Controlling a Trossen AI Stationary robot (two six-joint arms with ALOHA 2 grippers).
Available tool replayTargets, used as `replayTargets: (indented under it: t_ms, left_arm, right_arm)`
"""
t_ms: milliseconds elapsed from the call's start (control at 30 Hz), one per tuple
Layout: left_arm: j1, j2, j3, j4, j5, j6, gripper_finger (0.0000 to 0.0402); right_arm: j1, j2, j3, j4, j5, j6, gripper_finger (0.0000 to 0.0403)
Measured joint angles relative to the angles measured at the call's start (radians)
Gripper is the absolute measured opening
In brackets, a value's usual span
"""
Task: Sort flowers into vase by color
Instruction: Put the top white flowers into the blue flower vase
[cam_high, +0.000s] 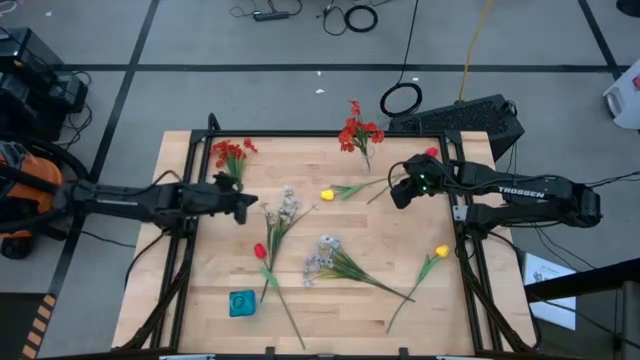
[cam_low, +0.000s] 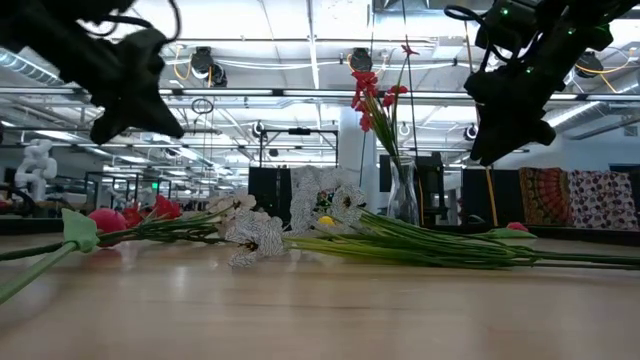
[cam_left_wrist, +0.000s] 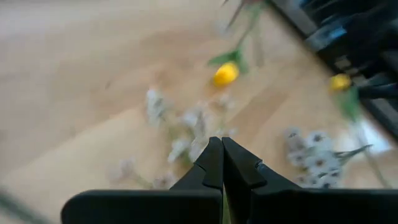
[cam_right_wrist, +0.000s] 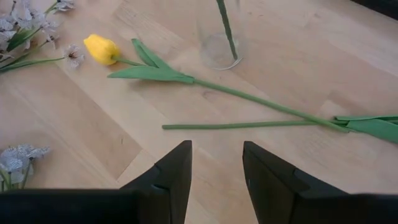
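We see the artificial yellow tulip bud on a thin green stalk (cam_high: 327, 194) lying flat at frame centre. The right gripper (cam_high: 398, 192) hangs open, empty; the left gripper (cam_high: 243, 210) is closed, empty.

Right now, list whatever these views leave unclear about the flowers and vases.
- Left red cluster: high view too small to show a vase around it.
- Red tulip: a low-view red bud can't be matched to it.
- Clear vase: right wrist view cuts off its top and bloom.
- White spray: blurred in the left wrist view.
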Motion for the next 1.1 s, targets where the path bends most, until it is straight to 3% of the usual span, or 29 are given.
replayTargets:
  t_ms: [167, 400, 700, 767, 867, 967, 1100]
  left_arm:
    - [0.005, 0.207, 0.123, -0.023, 0.004, -0.127, 0.0001]
    - [0.017, 0.361, 0.14, 0.111, -0.036, -0.032, 0.0035]
    - [0.023, 0.429, 0.14, 0.124, -0.054, -0.018, 0.0151]
    - [0.023, 0.428, 0.14, 0.128, -0.027, 0.042, 0.0166]
    - [0.018, 0.429, 0.158, 0.118, 0.009, 0.136, 0.0171]
    - [-0.003, 0.435, 0.199, 0.11, -0.012, 0.114, 0.0166]
    - [-0.044, 0.479, 0.313, -0.038, -0.052, 0.083, 0.0154]
  right_arm:
    - [0.0, 0.0, 0.0, 0.0, 0.031, -0.003, 0.0135]
    - [0.0, 0.0, 0.0, 0.0, 0.049, -0.006, 0.0135]
    - [0.0, 0.0, 0.0, -0.012, 0.048, -0.027, 0.0135]
    - [0.0, 0.0, 0.0, -0.013, 0.048, -0.027, 0.0135]
    - [0.0, 0.0, 0.0, -0.013, 0.048, -0.027, 0.0135]
    - [0.0, 0.0, 0.0, -0.013, 0.048, -0.027, 0.0135]
    - [0.0, 0.0, 0.0, -0.013, 0.049, -0.027, 0.0135]
